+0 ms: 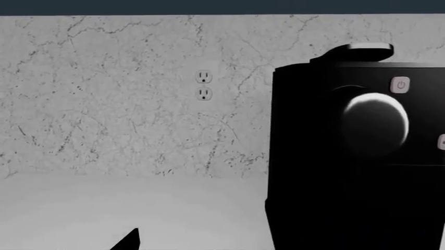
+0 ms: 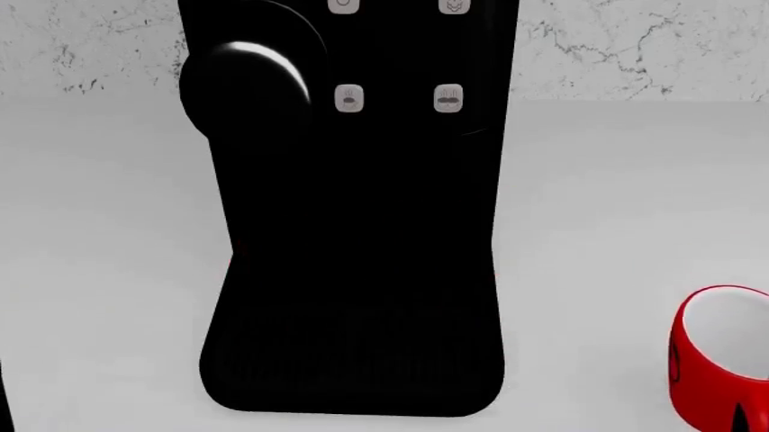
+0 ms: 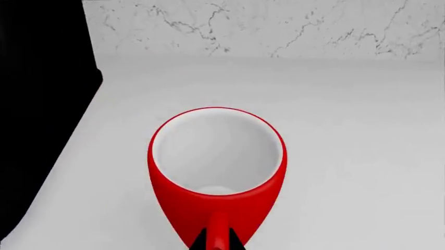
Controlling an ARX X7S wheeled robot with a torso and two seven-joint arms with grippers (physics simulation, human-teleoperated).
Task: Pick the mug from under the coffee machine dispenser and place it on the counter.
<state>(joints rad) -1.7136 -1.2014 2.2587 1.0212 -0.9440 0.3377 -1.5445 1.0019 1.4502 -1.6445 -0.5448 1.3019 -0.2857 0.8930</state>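
The red mug (image 3: 217, 177) with its white inside fills the right wrist view, upright over the white counter (image 3: 361, 156). My right gripper (image 3: 218, 242) is shut on the mug's thin red handle, a black fingertip on each side of it. In the head view the mug (image 2: 719, 360) is at the lower right, apart from the black coffee machine dispenser (image 2: 355, 225), whose ribbed drip tray (image 2: 351, 360) holds nothing. Whether the mug rests on the counter I cannot tell. My left gripper (image 1: 222, 242) is open beside the machine (image 1: 355, 156), with one black fingertip (image 1: 129, 240) showing and nothing in it.
The white marbled wall (image 1: 125, 94) with a double socket (image 1: 203, 85) runs behind the counter. The machine's rounded knob (image 2: 247, 81) and pale buttons (image 2: 447, 98) face me. The counter (image 2: 108, 270) stretches to both sides of the machine.
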